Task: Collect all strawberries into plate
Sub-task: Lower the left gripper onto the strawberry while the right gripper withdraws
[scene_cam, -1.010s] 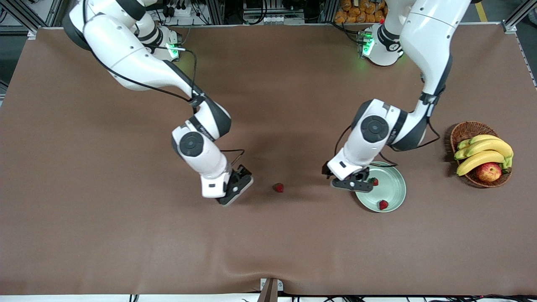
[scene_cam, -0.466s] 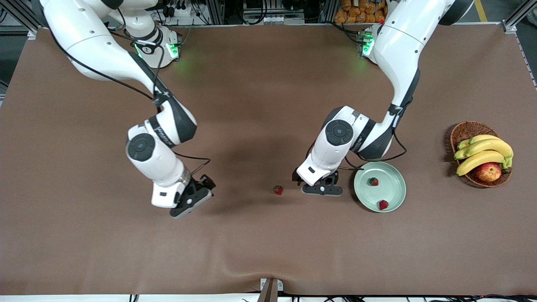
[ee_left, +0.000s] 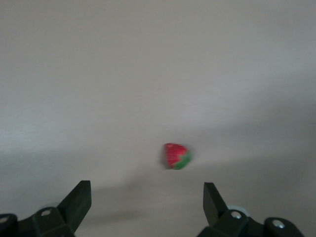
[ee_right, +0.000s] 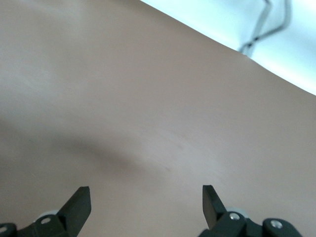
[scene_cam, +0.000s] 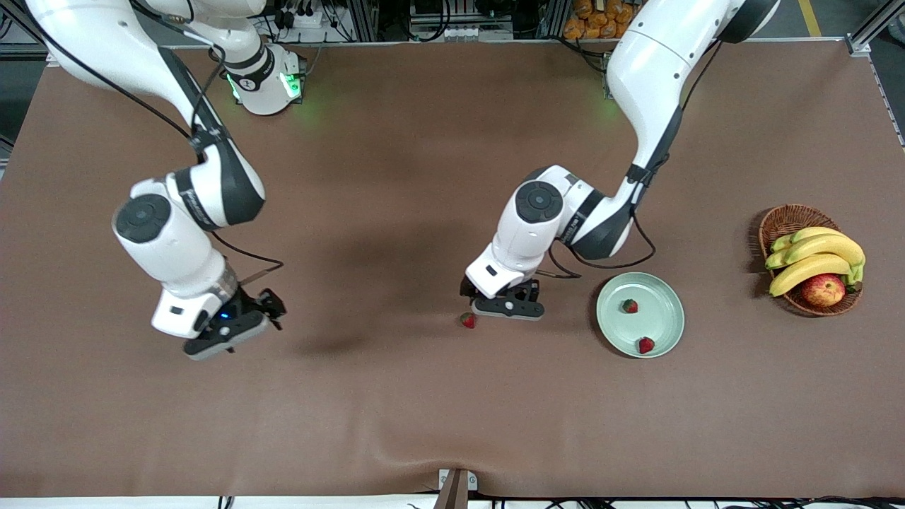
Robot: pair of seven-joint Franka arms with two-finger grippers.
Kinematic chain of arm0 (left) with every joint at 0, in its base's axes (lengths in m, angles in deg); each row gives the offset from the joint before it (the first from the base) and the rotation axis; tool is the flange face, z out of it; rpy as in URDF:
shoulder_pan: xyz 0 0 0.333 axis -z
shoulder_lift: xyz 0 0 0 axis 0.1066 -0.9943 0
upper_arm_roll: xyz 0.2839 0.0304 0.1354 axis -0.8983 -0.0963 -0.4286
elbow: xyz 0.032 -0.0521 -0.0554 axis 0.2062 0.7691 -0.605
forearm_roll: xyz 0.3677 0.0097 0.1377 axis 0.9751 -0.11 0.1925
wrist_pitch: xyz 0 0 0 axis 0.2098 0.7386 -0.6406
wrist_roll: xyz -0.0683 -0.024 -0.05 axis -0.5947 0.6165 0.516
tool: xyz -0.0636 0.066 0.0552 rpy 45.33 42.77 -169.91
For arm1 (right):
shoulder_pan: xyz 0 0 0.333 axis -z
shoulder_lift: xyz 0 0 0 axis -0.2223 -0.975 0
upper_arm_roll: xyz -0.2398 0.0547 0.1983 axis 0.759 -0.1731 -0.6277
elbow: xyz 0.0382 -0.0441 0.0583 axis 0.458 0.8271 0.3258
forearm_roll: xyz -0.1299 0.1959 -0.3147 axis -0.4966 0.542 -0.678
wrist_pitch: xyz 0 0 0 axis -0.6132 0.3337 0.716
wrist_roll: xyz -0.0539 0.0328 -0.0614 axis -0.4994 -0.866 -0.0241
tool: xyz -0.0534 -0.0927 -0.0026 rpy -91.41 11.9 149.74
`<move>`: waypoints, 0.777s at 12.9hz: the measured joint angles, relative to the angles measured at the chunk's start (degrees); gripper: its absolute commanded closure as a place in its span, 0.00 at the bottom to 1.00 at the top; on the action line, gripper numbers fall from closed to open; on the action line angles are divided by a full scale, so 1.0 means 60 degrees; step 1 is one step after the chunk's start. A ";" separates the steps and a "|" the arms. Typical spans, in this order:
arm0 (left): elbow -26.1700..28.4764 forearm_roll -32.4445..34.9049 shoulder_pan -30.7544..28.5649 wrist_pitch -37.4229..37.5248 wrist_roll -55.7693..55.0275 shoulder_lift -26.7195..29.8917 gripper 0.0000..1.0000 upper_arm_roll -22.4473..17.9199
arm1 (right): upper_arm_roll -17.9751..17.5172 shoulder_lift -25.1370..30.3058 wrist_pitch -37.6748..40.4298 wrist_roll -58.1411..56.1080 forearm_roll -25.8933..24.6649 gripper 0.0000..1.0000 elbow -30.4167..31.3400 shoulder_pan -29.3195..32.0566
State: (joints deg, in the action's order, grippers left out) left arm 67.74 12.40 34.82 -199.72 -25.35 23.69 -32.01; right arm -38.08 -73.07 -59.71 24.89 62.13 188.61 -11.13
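One strawberry point(scene_cam: 468, 320) lies on the brown table, between the two arms. Two more strawberries point(scene_cam: 629, 306) point(scene_cam: 645, 345) lie in the pale green plate point(scene_cam: 663, 314). My left gripper point(scene_cam: 505, 308) hangs well above the table, right beside the loose strawberry on the plate's side of it. It is open and empty. In the left wrist view the strawberry point(ee_left: 177, 156) lies just ahead of the open left gripper point(ee_left: 146, 202). My right gripper point(scene_cam: 226, 334) is over bare table toward the right arm's end, open and empty. The right wrist view shows that gripper point(ee_right: 145, 203) over bare table only.
A wicker basket point(scene_cam: 785, 220) with bananas point(scene_cam: 813, 258) and an apple point(scene_cam: 824, 290) stands toward the left arm's end of the table, beside the plate. A wrinkle in the table cover point(scene_cam: 452, 459) runs near the front edge.
My left gripper has moved from over the plate to beside the loose strawberry. My right gripper has drawn away from that strawberry toward its own end of the table.
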 measured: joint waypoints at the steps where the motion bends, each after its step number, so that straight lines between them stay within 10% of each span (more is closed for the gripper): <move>1: -0.0033 0.0002 0.0083 -0.0210 0.0001 -0.0085 0.00 -0.0015 | 0.0425 0.0502 0.0395 -0.0001 0.0000 0.00 0.0238 -0.0198; 10: -0.0085 0.1376 0.0161 -0.1853 0.0016 -0.1000 0.16 -0.0128 | 0.2615 0.2921 0.6289 0.0026 0.2340 0.00 -0.0440 -0.0775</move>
State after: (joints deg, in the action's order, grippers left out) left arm 67.23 20.66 35.79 -210.83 -25.25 17.69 -32.78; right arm -22.39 -55.54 -21.97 25.05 76.17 185.97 -15.78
